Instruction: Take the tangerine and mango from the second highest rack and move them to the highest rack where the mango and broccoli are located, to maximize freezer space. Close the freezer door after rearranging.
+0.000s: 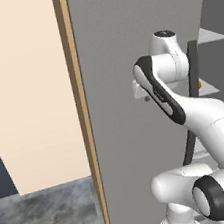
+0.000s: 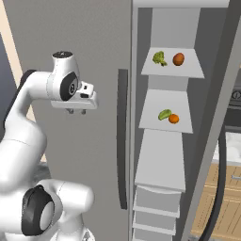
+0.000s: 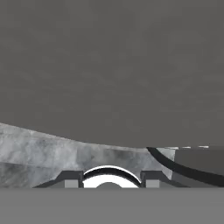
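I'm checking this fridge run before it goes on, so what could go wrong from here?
1. The gripper hangs empty in front of a grey door, left of the open shelves; swinging right could clip the dark handle.
2. The tangerine touches the mango on the second highest rack; grabbing one may roll the other off.
3. The highest rack already holds broccoli and a reddish-orange ball, so placing could knock them.

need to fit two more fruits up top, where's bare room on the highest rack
On the highest rack, the front strip and both front corners are bare. The broccoli and reddish mango crowd the back middle. Only a narrow gap separates them.
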